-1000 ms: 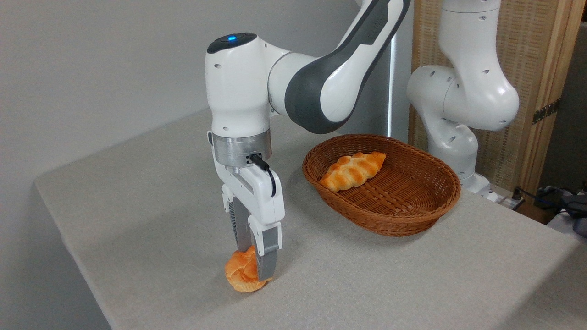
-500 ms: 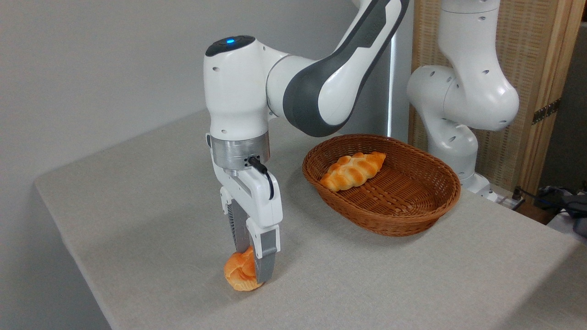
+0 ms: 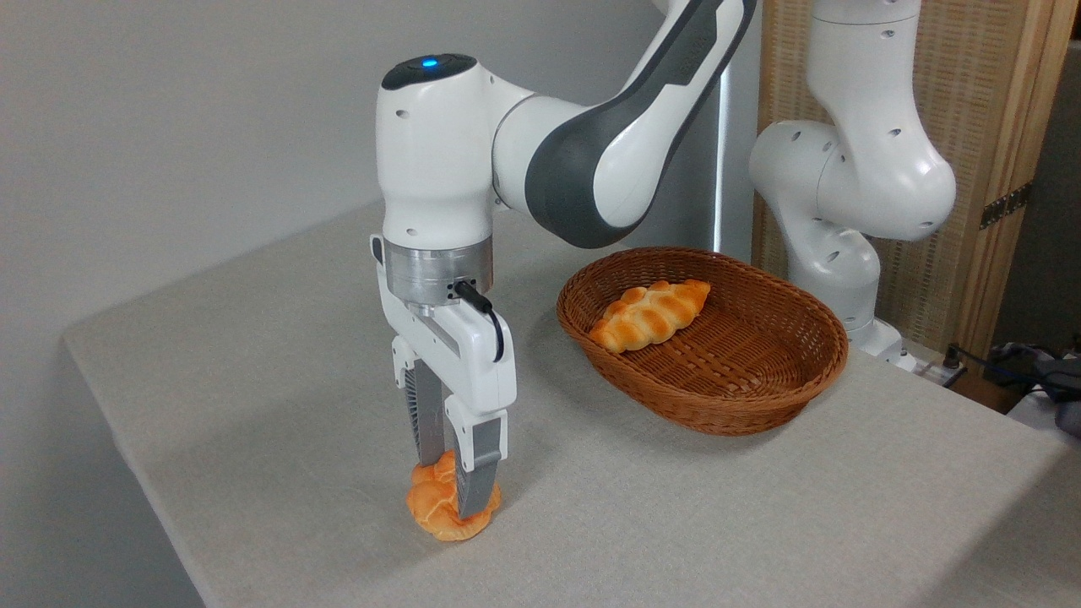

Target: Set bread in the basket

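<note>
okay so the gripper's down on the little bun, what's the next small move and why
Probably lower slightly and close the fingers on the bun. The gripper looks open around the bun, which seems to rest on the table. The basket sits to the right with a raised rim, so height comes after the grip.

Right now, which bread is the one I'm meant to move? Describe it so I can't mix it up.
Start at the grey table and find the robot's pincer near the front left edge. Between its open fingers sits the bun. It is small, round and knotted, unlike the longer braided loaf already lying in the wicker basket.
</note>
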